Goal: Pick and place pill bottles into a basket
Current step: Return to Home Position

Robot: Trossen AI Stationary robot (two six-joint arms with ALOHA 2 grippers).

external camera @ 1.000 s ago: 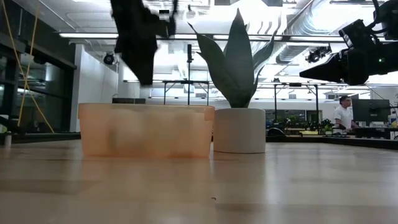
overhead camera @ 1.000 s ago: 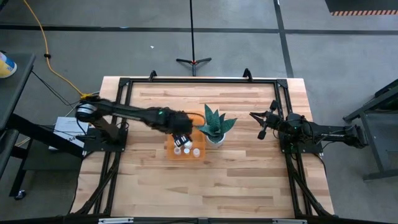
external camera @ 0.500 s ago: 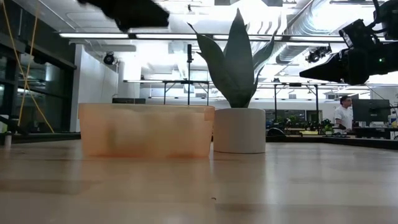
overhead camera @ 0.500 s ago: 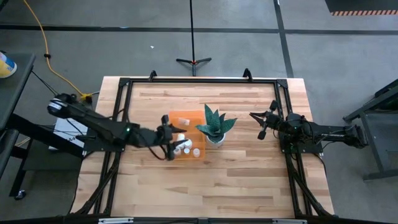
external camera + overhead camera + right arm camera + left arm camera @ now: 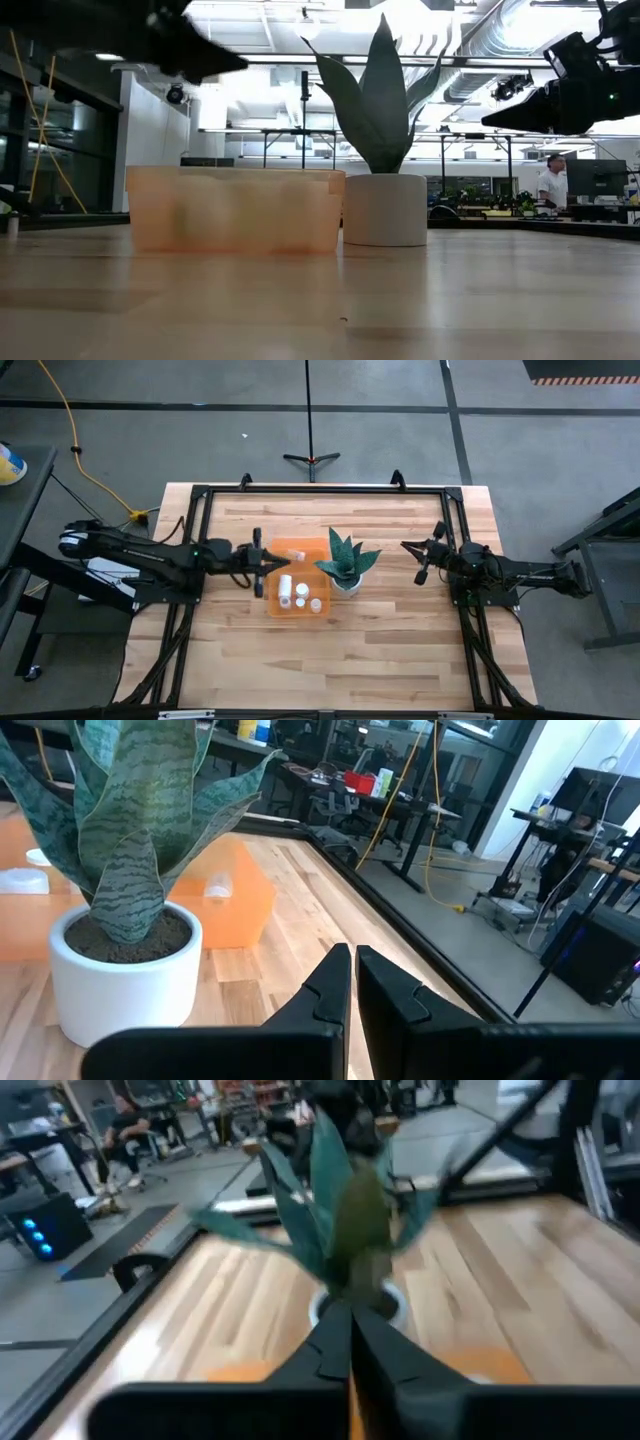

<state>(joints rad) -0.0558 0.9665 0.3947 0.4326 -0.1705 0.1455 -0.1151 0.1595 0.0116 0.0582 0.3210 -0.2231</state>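
left claw [image 5: 260, 556] pressed together, well above orange basket [image 5: 269, 603] | right claw [image 5: 408, 547] closed up too, beyond potted plant [image 5: 345, 563] | pill bottles [image 5: 301, 595] chilling inside

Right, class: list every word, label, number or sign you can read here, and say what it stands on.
None can be read.
The pill bottles in the basket show no legible label; the plant pot is plain white; anything in the room behind is too small or blurred.
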